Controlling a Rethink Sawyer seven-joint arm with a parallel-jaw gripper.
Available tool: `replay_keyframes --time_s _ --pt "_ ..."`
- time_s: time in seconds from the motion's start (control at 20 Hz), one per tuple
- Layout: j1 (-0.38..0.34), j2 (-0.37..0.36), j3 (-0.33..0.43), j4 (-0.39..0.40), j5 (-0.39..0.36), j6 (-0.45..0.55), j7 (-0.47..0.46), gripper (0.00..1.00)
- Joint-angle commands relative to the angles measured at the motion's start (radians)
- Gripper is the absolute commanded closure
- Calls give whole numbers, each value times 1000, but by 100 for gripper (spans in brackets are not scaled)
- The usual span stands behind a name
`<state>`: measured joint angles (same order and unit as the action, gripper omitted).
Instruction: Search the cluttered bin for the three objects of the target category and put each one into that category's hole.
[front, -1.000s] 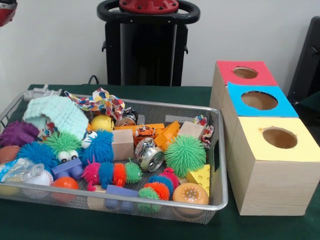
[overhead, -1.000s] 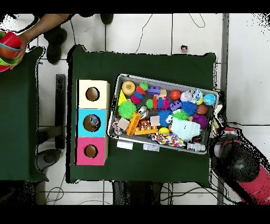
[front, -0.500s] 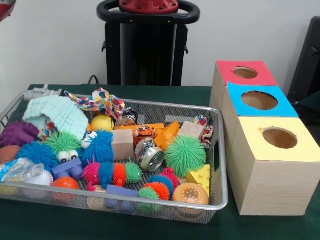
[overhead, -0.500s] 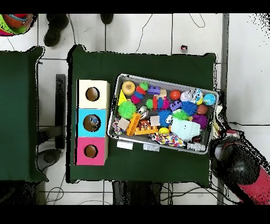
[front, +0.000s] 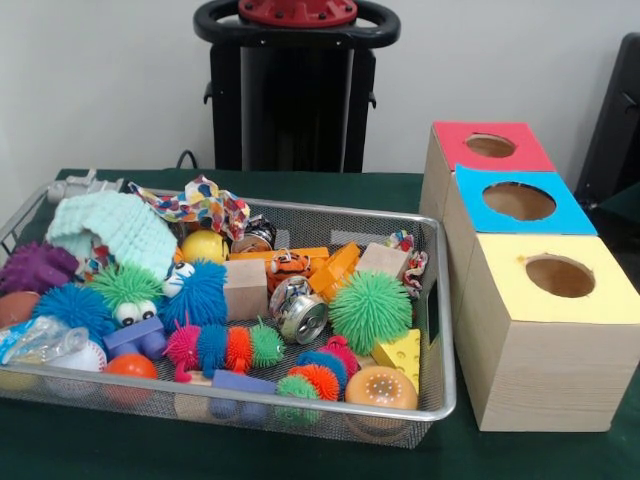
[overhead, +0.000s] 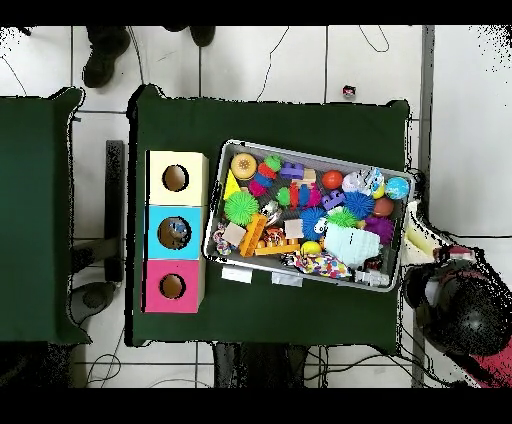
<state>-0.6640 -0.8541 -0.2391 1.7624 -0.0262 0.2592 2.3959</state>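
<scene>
Bin (front: 440, 330) beside three boxes (front: 545, 340)

Probably a lab: robot pedestal (front: 297, 85), green-clothed table (overhead: 270, 120), cables on tiled floor (overhead: 250, 60).

A green-covered bench (overhead: 270, 310) stands on a white tiled floor (overhead: 250, 60). A second green-covered bench (overhead: 35, 220) stands apart beyond its edge. Black cables (overhead: 355, 40) trail over the tiles. A pair of dark shoes (overhead: 105, 55) shows near the picture's top. A small dark object (overhead: 348, 91) lies on the floor by the bench's edge.
</scene>
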Motion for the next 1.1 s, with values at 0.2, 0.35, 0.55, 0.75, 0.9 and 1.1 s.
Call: replay_keyframes --time_s 0.2,0.35,0.55,0.75,0.9,1.1 --pt "-70 -23 75 -80 -49 193 -108 100" --pt "-90 -30 91 -78 -40 235 -115 100" --pt "-92 -32 96 -62 -24 245 -77 100" --pt "-108 -22 126 -29 4 208 -35 100" --pt "-115 -20 132 -21 19 222 -22 100" --pt "-127 -24 150 2 48 192 9 100"
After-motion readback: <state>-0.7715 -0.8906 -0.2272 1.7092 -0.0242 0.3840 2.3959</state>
